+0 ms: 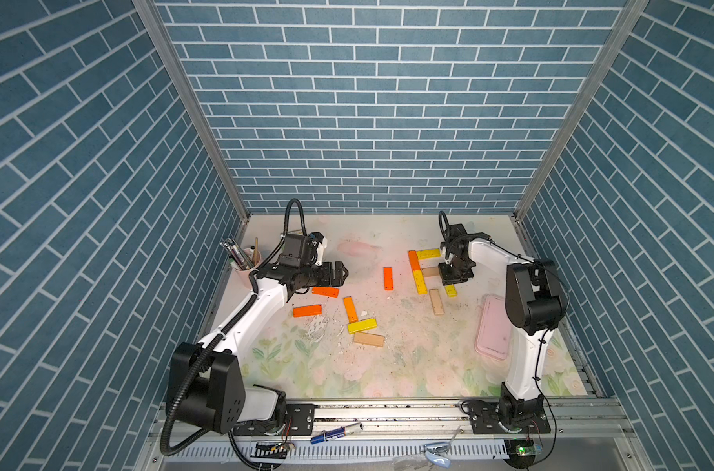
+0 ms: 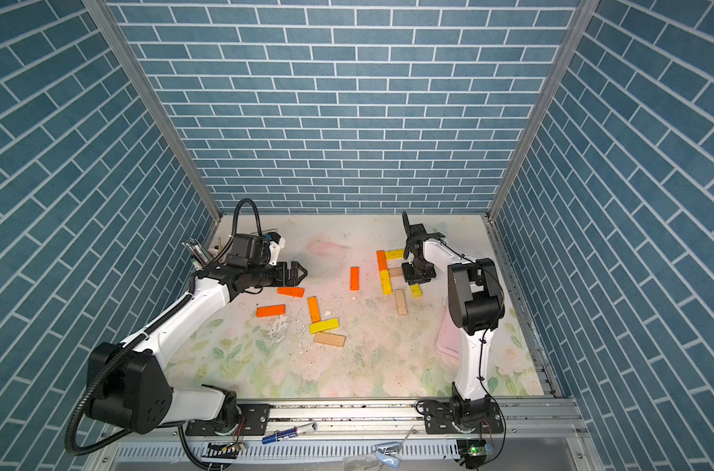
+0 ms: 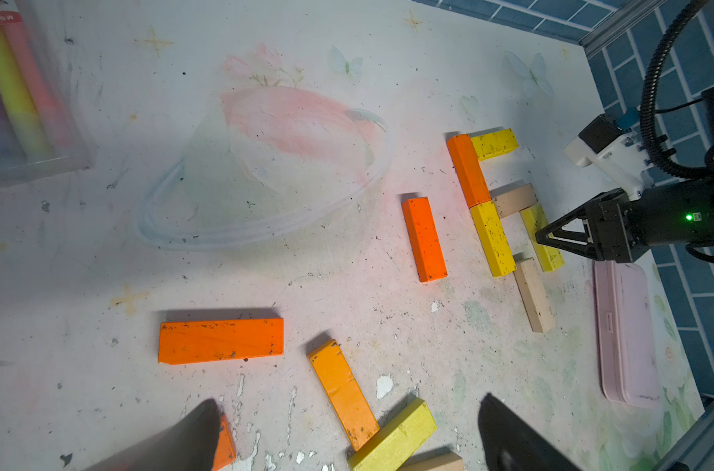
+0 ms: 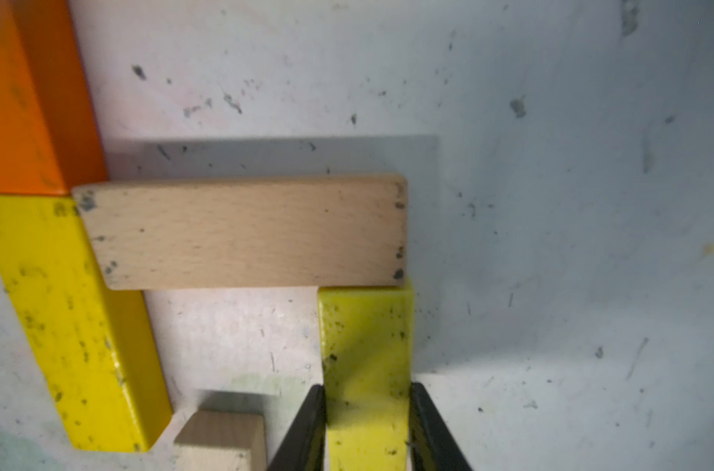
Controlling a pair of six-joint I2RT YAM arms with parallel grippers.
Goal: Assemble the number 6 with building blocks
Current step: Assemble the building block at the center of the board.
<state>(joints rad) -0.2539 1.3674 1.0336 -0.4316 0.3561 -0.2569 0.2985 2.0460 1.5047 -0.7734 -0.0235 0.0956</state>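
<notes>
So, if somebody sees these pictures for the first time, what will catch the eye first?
Most striking is the half-built figure of coloured bars toward the back right of the table, where the right gripper is shut on a yellow bar whose end meets a tan bar. Next come the loose bars scattered across the middle, with the open left gripper hovering beside them on the left.

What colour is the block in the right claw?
The block is yellow with dark specks; the right wrist view shows it best.
</notes>
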